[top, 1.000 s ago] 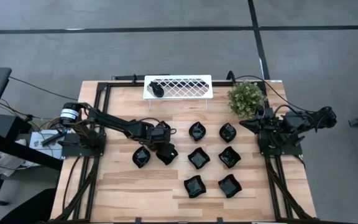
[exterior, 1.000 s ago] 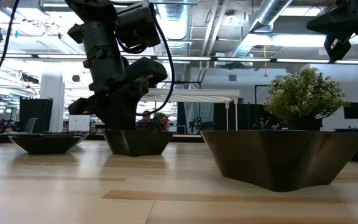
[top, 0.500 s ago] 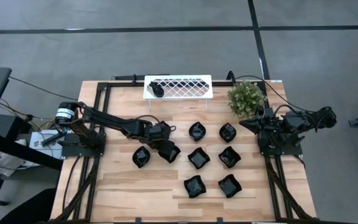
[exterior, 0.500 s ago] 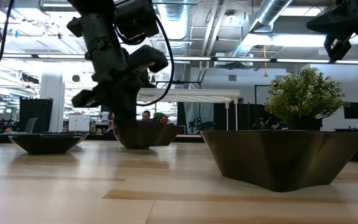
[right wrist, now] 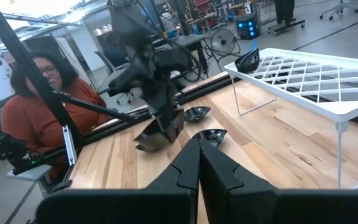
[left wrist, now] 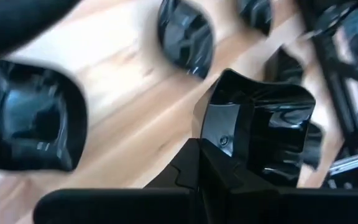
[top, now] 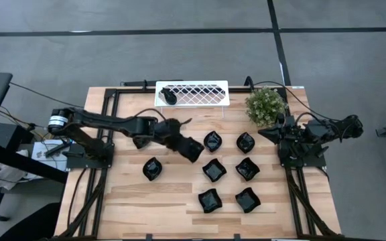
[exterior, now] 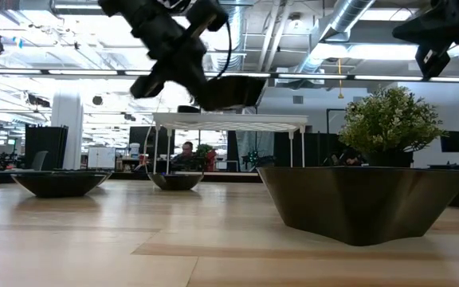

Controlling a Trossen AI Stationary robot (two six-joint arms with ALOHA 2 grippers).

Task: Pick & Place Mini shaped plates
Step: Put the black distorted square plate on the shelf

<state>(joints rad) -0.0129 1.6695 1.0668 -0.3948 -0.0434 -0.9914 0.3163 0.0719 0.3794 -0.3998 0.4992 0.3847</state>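
Left gripper [top: 181,142] clamped on one mini plate [top: 192,150] — raised off the table [top: 129,197], tilted, near the rack [top: 191,93]. Right gripper [top: 268,133] parked beside the plant [top: 265,105] — fingers together.

Light wooden table [top: 126,201] with black frame rails, eight small glossy black plates [top: 214,170] resting on its top, white lattice rack [top: 193,93] at the far edge, small green plant [top: 265,106] beside it

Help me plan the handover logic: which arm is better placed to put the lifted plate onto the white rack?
Left. The left gripper already grips the lifted plate above the table, near the white rack. The right gripper is parked at the table's right edge.
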